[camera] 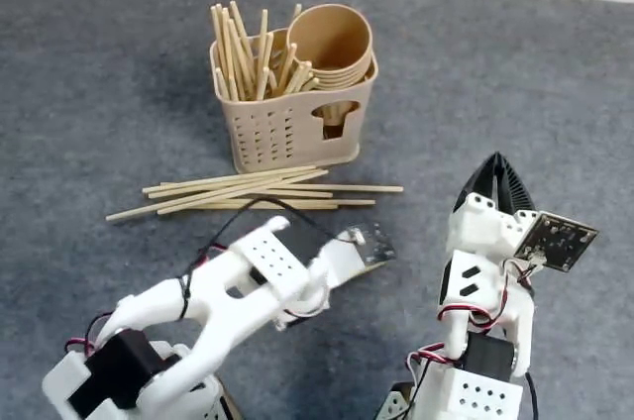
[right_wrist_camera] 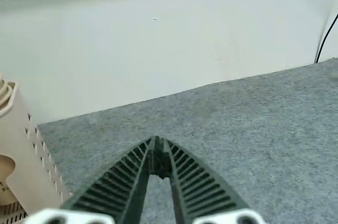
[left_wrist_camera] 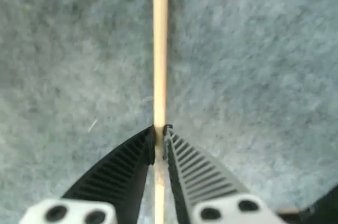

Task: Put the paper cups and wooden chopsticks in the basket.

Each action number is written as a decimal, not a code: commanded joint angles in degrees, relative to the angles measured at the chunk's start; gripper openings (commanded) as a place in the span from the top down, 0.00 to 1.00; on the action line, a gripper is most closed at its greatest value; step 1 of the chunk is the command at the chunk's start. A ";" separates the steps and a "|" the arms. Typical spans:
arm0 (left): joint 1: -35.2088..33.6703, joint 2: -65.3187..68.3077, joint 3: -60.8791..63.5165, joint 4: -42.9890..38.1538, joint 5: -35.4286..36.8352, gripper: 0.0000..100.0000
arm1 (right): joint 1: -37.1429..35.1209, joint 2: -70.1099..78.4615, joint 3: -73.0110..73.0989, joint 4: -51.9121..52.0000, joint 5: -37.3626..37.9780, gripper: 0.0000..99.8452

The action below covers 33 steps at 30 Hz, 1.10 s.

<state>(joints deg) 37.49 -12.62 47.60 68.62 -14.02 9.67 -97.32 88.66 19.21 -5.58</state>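
Left gripper [left_wrist_camera: 160,130] pinched tight on one chopstick [left_wrist_camera: 160,49] above the grey mat [left_wrist_camera: 253,76]. Right gripper [right_wrist_camera: 158,150] closed, holding nothing, beside the basket [camera: 287,133]. Basket holds stacked cups [camera: 332,39] and a bunch of chopsticks [camera: 238,49]; loose chopsticks [camera: 248,190] lie just in front.

We saw the chopstick [left_wrist_camera: 160,49] held in the left gripper [left_wrist_camera: 160,129] run past the left wrist view's edge at both ends, the basket [right_wrist_camera: 26,150] cut off at the right wrist view's edge, and the nested paper cups [camera: 332,34] too tightly stacked to count.
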 commanded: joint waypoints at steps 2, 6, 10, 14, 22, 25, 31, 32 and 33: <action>-6.81 -0.57 -3.65 1.85 -0.70 0.99 | 0.48 -1.10 -0.31 -1.45 -0.44 0.99; -9.19 -0.57 -5.93 5.01 -0.70 0.88 | 1.19 -1.10 -0.31 -1.45 -0.44 0.99; -9.19 -0.57 -7.25 4.92 -0.70 0.85 | 2.95 -1.10 -0.31 -1.45 -0.70 0.99; -9.10 -0.57 -9.63 5.36 -0.70 0.84 | 2.95 -1.10 -0.31 -1.45 -0.62 0.99; -4.18 0.13 -17.01 4.84 0.44 0.84 | 2.95 -1.10 -0.22 -1.45 -0.62 0.99; -0.04 0.13 -17.01 0.26 7.91 0.84 | 2.95 -1.10 -0.22 -1.45 -0.53 0.99; 2.95 4.09 -17.54 -5.27 9.41 0.85 | 3.30 -1.10 -0.22 -1.45 -0.53 0.99; 2.86 6.11 -17.98 -6.51 9.41 0.85 | 3.82 -1.10 -0.22 -1.54 -0.53 0.99; 2.68 8.31 -18.42 -7.21 9.41 0.85 | 4.18 -1.10 -0.22 -1.54 -0.62 0.99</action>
<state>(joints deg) 39.43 -7.60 33.54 63.96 -5.32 12.13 -97.32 88.66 19.21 -5.58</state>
